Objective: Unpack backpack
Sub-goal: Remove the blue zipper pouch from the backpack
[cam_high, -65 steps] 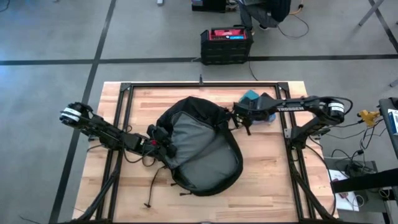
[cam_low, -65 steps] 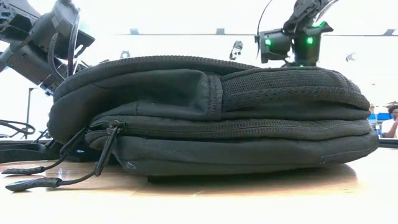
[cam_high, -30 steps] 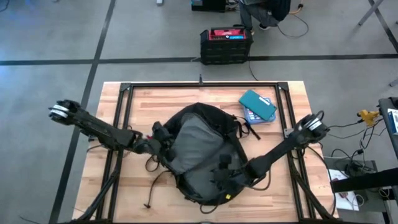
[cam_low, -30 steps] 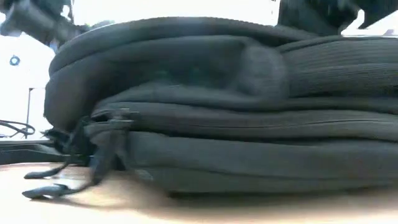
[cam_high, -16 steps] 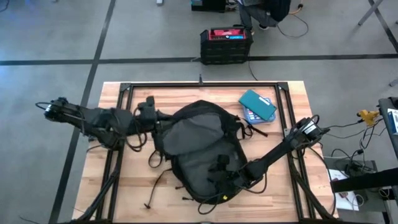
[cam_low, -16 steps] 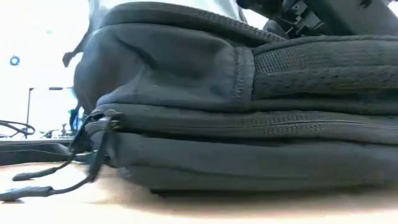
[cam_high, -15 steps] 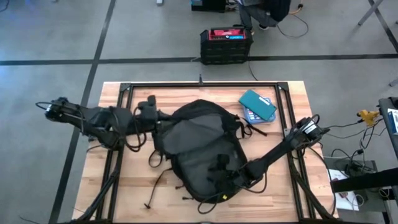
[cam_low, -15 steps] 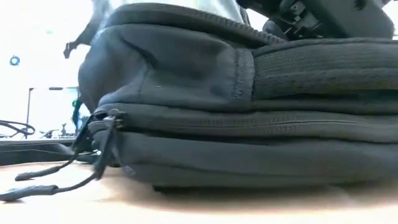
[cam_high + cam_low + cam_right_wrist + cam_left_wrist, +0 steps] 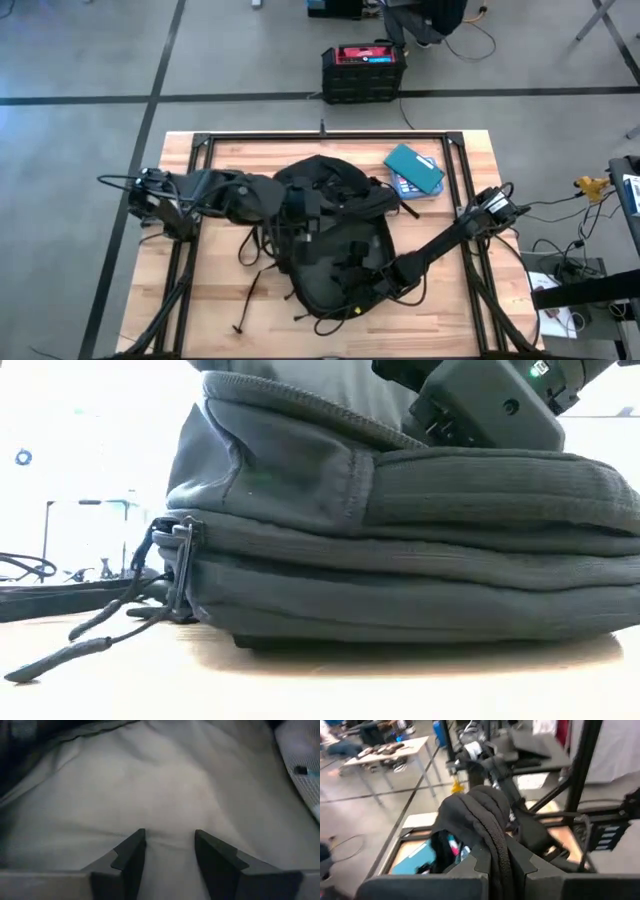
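Overhead, the backpack (image 9: 330, 245) lies mid-table, left gripper (image 9: 300, 205) at its upper flap, right gripper (image 9: 365, 280) apparently buried inside; a teal book (image 9: 413, 168) sits beside it on the table (image 9: 450, 310). Low down, the bag fills the view, zipper pulls (image 9: 60, 657) trailing. Left wrist: fingers (image 9: 470, 870) clamped on a black fabric edge (image 9: 485, 820). Right wrist: fingers (image 9: 131, 854) parted narrowly against grey lining (image 9: 170, 790), holding nothing.

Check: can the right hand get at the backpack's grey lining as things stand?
Probably yes. The right hand is already inside the backpack, fingers open against the pale lining, nothing between. The left hand grips the flap fabric, holding it up.
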You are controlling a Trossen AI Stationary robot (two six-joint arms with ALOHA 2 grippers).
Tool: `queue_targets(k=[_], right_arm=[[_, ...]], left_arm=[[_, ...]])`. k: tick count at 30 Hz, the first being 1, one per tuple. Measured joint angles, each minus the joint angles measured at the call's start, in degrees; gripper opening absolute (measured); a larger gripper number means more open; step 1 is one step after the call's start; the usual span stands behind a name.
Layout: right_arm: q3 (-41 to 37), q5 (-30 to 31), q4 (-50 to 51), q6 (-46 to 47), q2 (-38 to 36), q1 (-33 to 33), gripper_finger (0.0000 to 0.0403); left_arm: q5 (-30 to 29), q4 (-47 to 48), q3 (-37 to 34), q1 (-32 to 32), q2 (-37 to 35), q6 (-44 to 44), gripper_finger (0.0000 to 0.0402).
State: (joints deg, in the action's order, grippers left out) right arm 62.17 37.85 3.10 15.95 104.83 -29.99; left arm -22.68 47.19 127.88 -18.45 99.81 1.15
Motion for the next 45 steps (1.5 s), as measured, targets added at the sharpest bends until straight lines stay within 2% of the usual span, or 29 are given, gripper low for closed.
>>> queue_targets(k=[3,5,8,14,18,20,24,27,32,37,42,45], right_arm=[[0.0,-0.05,0.24,-0.42,-2.1,-0.9,0.0148],[0.0,-0.18,1.02,-0.57,-3.91,-1.88,0.0146],[0.0,0.5,4.23,-0.35,-6.71,-2.91,0.0144],[0.0,11.95,14.68,6.02,-9.46,-2.04,0.0144],[-0.07,12.77,17.84,12.47,-9.22,2.78,0.0157],[-0.1,11.32,17.9,13.59,-9.13,5.93,0.0168],[-0.09,6.39,15.67,12.1,-9.13,12.11,0.0199],[-0.09,5.47,14.24,10.03,-9.13,15.35,0.0221],[-0.01,4.16,10.93,7.88,-8.88,17.82,0.0248],[-0.22,0.64,0.21,2.47,-4.73,18.96,0.0262],[-0.17,1.67,-12.45,0.53,1.05,20.66,0.0266],[0.15,4.65,-17.22,1.81,3.67,22.54,0.0264]], left_arm=[[-5.9,5.93,3.22,0.62,1.32,-1.9,0.0008],[-7.34,7.87,3.28,1.37,1.3,-3.19,0.0008],[-7.58,8.8,2.66,2.35,0.26,-5.15,0.0008],[-7.57,8.75,4.47,2.37,-1.08,-5.75,0.0008],[-6.23,8.64,6.47,2.33,-1.17,-5.77,0.0008],[-5.19,7.45,6.6,2.33,-1.19,-5.75,0.0008],[-4.91,5.88,6.49,2.33,-0.69,-5.76,0.0008],[-4.06,5.18,6.44,2.33,0.02,-5.8,0.0008],[-3.24,1.89,6.4,2.33,1.52,-5.97,0.0008],[-0.08,0.12,6.4,2.31,2.53,-4.79,0.0008],[1.19,1.06,6.4,2.15,2.6,-4.84,0.0008],[1.19,1.24,6.4,1.98,2.6,-5.03,0.0008]])
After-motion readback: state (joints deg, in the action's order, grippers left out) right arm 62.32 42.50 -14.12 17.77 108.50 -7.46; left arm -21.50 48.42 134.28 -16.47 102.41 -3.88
